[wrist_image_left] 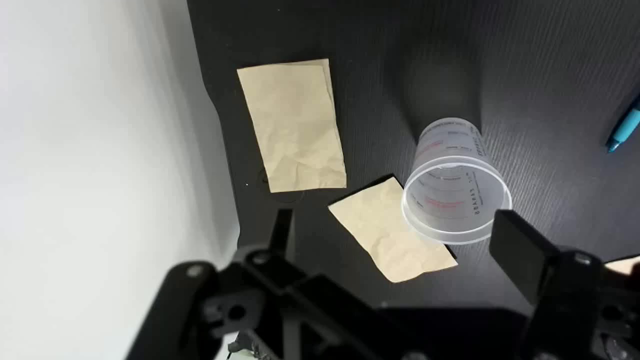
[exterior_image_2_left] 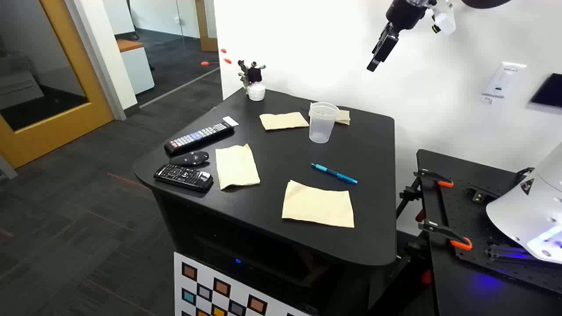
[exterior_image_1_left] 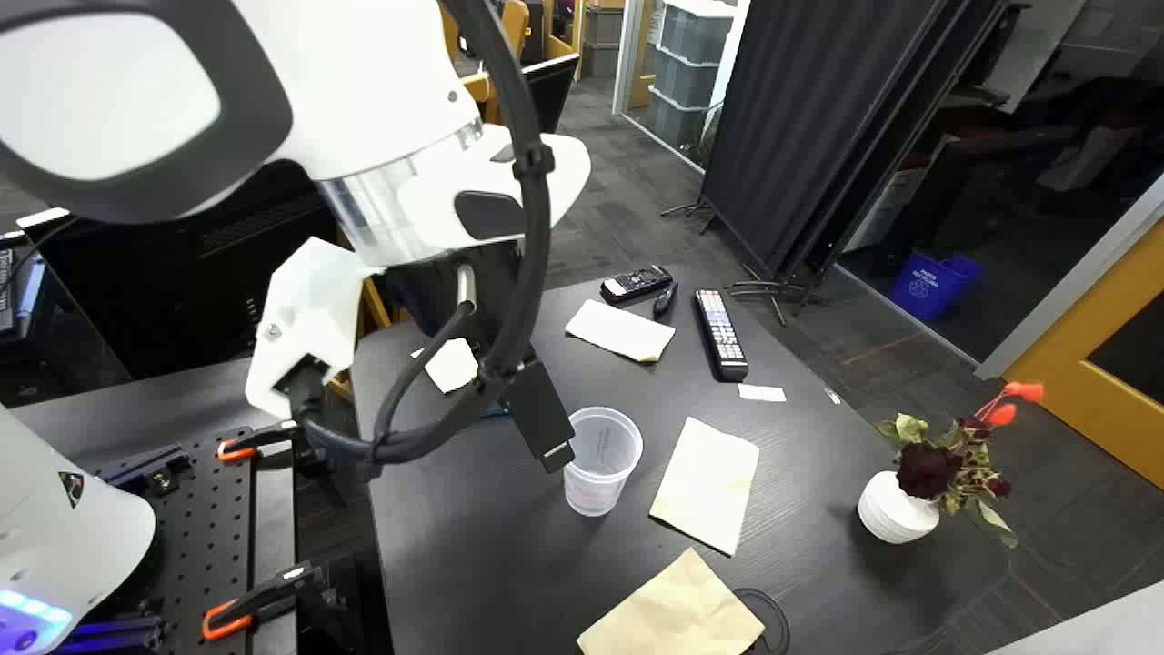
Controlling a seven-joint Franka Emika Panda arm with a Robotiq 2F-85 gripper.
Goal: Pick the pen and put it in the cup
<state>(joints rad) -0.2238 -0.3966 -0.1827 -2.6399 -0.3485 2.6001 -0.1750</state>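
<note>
The thin blue-teal pen [exterior_image_2_left: 334,174] lies flat on the black table in front of the cup in an exterior view. Only a sliver of the pen [exterior_image_1_left: 496,412] shows behind the arm's cable in an exterior view, and one end of the pen [wrist_image_left: 625,126] shows at the right edge of the wrist view. The translucent cup [exterior_image_2_left: 322,125] stands upright on the table; it also shows in an exterior view [exterior_image_1_left: 596,487] and in the wrist view [wrist_image_left: 452,200]. My gripper [wrist_image_left: 395,217] is open with nothing between its fingers. It hangs well above the table [exterior_image_2_left: 373,66], apart from pen and cup.
Several tan paper napkins [exterior_image_2_left: 318,205] lie around the cup and pen. Two black remotes [exterior_image_2_left: 199,137] and a small dark controller [exterior_image_2_left: 189,158] lie by the table's far side from the robot. A white pot with flowers [exterior_image_2_left: 256,91] stands at a corner. A white wall [exterior_image_2_left: 303,48] borders the table.
</note>
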